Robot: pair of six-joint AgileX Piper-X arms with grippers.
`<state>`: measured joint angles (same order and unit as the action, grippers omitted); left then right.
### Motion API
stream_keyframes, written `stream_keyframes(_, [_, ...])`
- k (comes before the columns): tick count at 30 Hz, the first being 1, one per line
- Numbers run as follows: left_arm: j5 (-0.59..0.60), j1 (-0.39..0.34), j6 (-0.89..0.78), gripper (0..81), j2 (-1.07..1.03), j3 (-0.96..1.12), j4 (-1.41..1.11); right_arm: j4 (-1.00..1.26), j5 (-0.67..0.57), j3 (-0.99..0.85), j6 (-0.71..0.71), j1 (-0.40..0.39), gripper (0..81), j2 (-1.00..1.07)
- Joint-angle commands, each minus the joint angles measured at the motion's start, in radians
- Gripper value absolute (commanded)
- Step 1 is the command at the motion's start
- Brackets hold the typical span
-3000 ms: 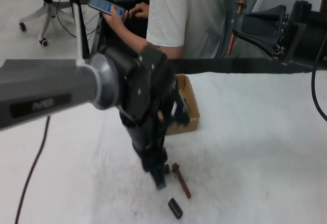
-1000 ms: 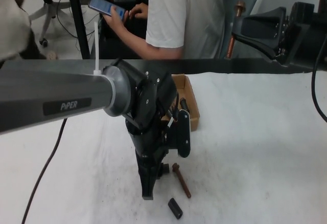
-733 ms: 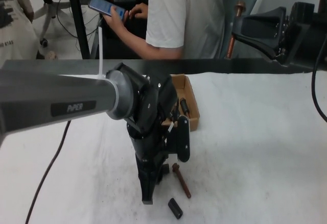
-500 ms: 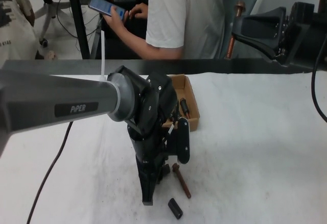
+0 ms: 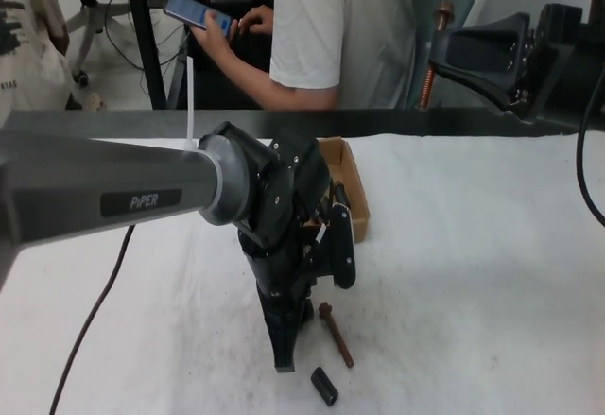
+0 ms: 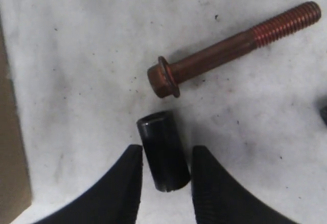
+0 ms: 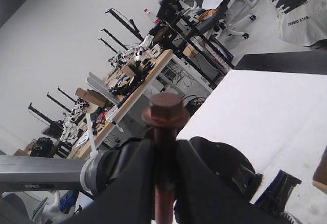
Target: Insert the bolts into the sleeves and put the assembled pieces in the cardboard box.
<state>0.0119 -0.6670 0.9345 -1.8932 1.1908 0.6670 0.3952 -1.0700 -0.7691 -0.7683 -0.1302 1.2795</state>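
A black sleeve [image 6: 162, 151] lies on the white bench between the spread fingers [image 6: 125, 185] of my left gripper [image 6: 163, 188], which is open with a gap on each side. A copper bolt [image 6: 235, 48] lies just past it, head toward the sleeve. In the high view the left gripper [image 5: 293, 335] points down beside that bolt [image 5: 336, 335], and a second sleeve [image 5: 324, 386] lies nearer the front edge. My right gripper [image 7: 164, 183] is shut on another copper bolt [image 7: 164, 117], held high at the back right [image 5: 433, 51].
The cardboard box [image 5: 357, 209] stands behind the left arm with a dark piece inside; its edge [image 6: 10, 173] is close to the left gripper. A person stands behind the bench with a phone. White bench surface spreads to the right.
The left arm's wrist has turned and its gripper has shifted slightly right, staying low beside the bolt. The right arm has kept still with its bolt.
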Motion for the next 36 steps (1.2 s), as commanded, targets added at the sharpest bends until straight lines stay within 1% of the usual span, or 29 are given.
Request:
stream_keyframes(1, [0.007,0.003,0.001,20.8,0.001,0.008,-0.01,0.013,-0.006,-0.009,0.004,0.004,0.8,-0.016])
stream_keyframes(3, [0.003,0.003,0.018,5.9,0.001,0.008,-0.005,0.013,-0.006,-0.009,0.004,0.004,0.8,-0.016])
stream_keyframes(4, [0.0,0.003,0.028,0.0,0.001,0.008,-0.003,0.013,-0.006,-0.009,0.004,0.004,0.8,-0.016])
stream_keyframes(14, [-0.056,0.006,0.019,0.3,0.013,0.008,0.025,0.013,-0.006,-0.009,0.004,0.004,0.8,-0.016])
stream_keyframes(16, [-0.049,0.011,-0.023,0.3,0.04,0.008,0.027,0.013,-0.002,-0.009,0.004,0.004,0.8,-0.016])
stream_keyframes(20, [0.093,0.034,-0.182,0.3,0.121,0.035,0.026,0.013,0.001,-0.009,0.004,0.004,0.8,-0.016])
stream_keyframes(23, [0.269,0.062,-0.326,0.3,0.191,0.062,0.01,0.013,0.001,-0.009,0.006,0.004,0.8,-0.016])
stream_keyframes(26, [0.421,0.089,-0.469,0.3,0.261,0.09,-0.03,0.013,0.001,-0.009,0.019,0.004,0.8,-0.016])
stream_keyframes(29, [0.481,0.123,-0.575,0.3,0.327,0.101,-0.096,0.019,0.001,-0.009,0.02,0.004,0.8,-0.016])
stream_keyframes(31, [0.546,0.161,-0.636,0.3,0.358,0.101,-0.125,0.059,0.003,-0.009,0.001,0.004,0.8,-0.016])
stream_keyframes(33, [0.652,0.201,-0.704,0.3,0.37,0.101,-0.133,0.133,0.011,-0.009,-0.042,0.004,0.8,-0.016])
stream_keyframes(34, [0.704,0.22,-0.728,0.3,0.372,0.101,-0.133,0.164,0.018,-0.009,-0.066,0.004,0.8,-0.016])
stream_keyframes(36, [0.768,0.245,-0.751,0.3,0.371,0.096,-0.133,0.232,0.02,-0.009,-0.092,0.004,0.8,-0.013])
